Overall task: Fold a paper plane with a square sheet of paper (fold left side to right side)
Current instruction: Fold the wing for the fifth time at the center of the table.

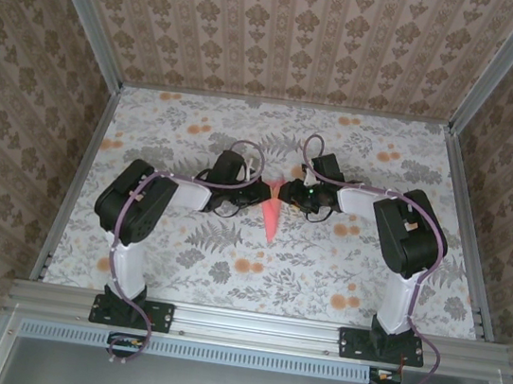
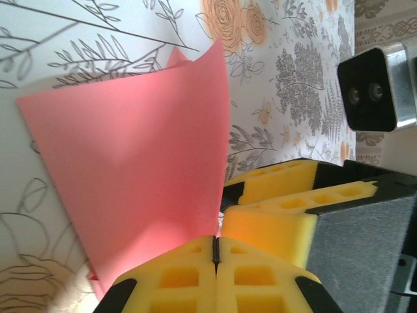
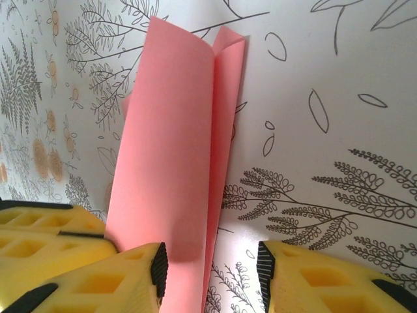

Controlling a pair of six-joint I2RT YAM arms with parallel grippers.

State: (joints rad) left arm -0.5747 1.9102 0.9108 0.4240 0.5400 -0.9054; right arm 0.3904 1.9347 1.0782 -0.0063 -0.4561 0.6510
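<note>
The paper plane (image 1: 272, 219) lies at the middle of the flower-patterned table (image 1: 180, 262), between the two arms, a narrow salmon-pink shape with its point toward the near edge. The left gripper (image 2: 215, 251) comes in from the left and is closed on the paper's edge, its yellow fingers (image 2: 179, 277) pressed together with the pink sheet running into the slit between them; the held flap stands up off the table. The right gripper (image 3: 212, 270) comes in from the right with a moderate gap between its fingers. The folded paper runs beneath one finger, with only its edge showing in that gap.
</note>
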